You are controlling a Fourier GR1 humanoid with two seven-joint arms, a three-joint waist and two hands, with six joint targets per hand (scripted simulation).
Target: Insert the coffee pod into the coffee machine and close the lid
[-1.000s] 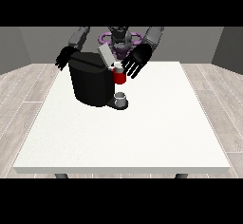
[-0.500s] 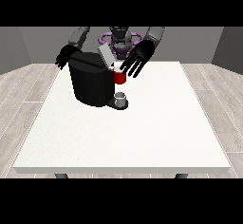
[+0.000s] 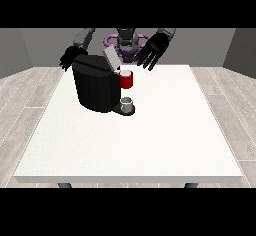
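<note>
The robot hand at the view's left is half hidden behind the one coffee machine; I cannot tell how its fingers lie. The robot hand at the right hovers with fingers spread. One grey thing sits at the machine's base on the surface.

Coffee machine: black casing, plastic look, smooth with a dull sheen; lid pale grey, smooth, raised at the machine's 12 o'clock.
Red thing at the machine: glossy, smooth, at the machine's 3 o'clock.
Table: white top, matt, faintly speckled.
Floor: pale wood-grain planks, matt.
Hand at the view's right: black, matt, plastic-like shell.
</note>
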